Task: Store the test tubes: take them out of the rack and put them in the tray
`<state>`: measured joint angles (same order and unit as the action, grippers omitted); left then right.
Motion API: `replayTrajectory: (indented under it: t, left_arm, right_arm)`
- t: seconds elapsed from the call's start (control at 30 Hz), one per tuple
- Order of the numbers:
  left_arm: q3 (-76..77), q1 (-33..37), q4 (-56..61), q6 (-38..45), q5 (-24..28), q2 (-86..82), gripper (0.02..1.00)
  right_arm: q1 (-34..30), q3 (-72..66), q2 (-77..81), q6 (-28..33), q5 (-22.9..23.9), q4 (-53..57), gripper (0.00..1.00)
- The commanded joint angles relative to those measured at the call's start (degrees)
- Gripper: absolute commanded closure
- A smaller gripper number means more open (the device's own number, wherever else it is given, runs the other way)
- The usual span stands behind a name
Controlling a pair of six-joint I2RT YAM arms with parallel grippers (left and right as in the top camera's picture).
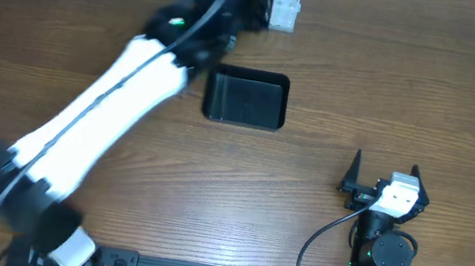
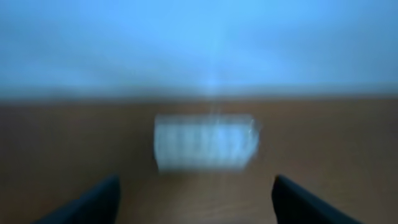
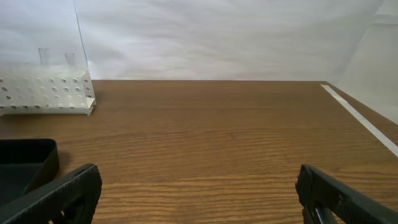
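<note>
From above: finding the rack (image 1: 284, 8) standing at twelve o'clock on the wood-grain desk (image 1: 432, 96), with the left hand (image 1: 258, 6) hovering just beside it at its nine o'clock. Noting the black tray (image 1: 246, 97) lying at the rack's six o'clock and looking empty, so judging nothing stored yet and the whole job remaining. Spotting the right hand (image 1: 382, 178) resting at four o'clock, spread wide.

Left wrist: facing the rack (image 2: 205, 142) between widely parted fingers (image 2: 93, 202), gripping nothing.

Right wrist: seeing two clear test tubes (image 3: 43, 56) standing in the rack (image 3: 46, 93), a corner of the tray (image 3: 25, 162) nearby, and wide fingers (image 3: 62, 193) holding nothing. Catching a pale backdrop (image 3: 217, 37) hanging behind and a white strip (image 3: 357, 115) running along the desk.
</note>
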<state>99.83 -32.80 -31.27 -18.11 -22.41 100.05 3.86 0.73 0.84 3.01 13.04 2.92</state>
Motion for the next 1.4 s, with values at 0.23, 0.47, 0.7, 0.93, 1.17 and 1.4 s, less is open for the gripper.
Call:
replayTrajectory:
  t: [0.23, 0.47, 0.7, 0.93, 1.17, 1.4]
  left_arm:
    - [-24.4, 11.1, 20.9, 19.1, 13.5, -21.2, 0.152]
    - [-50.4, 19.3, 36.1, 19.2, 22.4, -38.7, 0.075]
    - [-70.5, 25.0, 42.4, 19.1, 26.3, -57.3, 0.038]
    - [-85.2, 28.3, 43.0, 18.9, 30.1, -74.9, 0.020]
    - [-94.9, 29.4, 43.1, 18.9, 32.0, -86.6, 0.018]
    - [-99.5, 29.6, 36.1, 19.0, 32.0, -96.3, 0.018]
  right_arm:
    - [0.2, -0.4, -0.4, -0.2, 0.8, -0.1, 0.009]
    - [0.2, -0.5, -0.4, -0.2, 0.8, -0.1, 0.009]
    - [0.2, -0.4, -0.4, -0.2, 0.8, -0.1, 0.009]
    - [0.2, -0.5, -0.4, -0.2, 0.8, -0.1, 0.009]
    - [0.2, -0.4, -0.4, -0.2, 0.8, -0.1, 0.009]
    - [0.2, -0.4, -0.4, -0.2, 0.8, -0.1, 0.009]
